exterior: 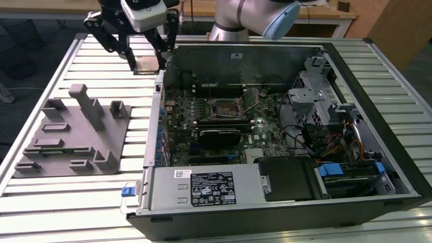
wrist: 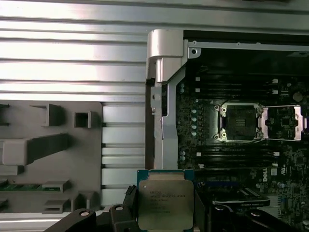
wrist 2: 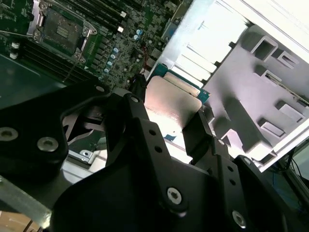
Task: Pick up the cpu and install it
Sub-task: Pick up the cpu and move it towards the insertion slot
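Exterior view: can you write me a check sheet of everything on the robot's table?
Surface: slatted metal table, holding an open computer case.
Job's things: cpu is off the table, pinched in the gripper; the socket on the motherboard is uncovered and looks empty.
Clutter: grey fixture lying on the table on the exterior view's left of the case.
Grippers: gripper is shut on the cpu, above the case's wall on the exterior view's left.
Cables: coloured wires bundled inside the case on the exterior view's right.
Surroundings: wooden desk behind the table.
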### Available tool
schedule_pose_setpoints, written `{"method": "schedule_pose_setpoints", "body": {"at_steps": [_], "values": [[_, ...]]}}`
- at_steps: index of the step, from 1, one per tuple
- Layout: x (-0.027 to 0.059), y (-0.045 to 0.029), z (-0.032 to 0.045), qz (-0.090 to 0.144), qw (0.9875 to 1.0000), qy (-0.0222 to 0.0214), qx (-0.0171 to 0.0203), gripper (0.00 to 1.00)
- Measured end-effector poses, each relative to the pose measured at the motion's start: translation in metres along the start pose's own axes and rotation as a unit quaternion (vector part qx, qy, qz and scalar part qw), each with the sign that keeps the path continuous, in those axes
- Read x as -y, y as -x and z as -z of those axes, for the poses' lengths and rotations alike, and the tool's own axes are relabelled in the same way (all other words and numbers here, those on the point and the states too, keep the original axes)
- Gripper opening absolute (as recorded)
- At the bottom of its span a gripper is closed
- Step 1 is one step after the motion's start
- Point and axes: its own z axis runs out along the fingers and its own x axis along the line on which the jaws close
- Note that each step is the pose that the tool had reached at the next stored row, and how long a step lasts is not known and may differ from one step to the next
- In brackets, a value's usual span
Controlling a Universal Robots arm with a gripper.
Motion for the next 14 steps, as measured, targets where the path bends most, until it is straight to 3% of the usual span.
{"method": "schedule_pose_setpoints", "body": {"at_steps": [14], "values": [[-0.0019, 0.0302, -0.0106, 0.0, 1.0, 0.0, 0.0, 0.55]]}}
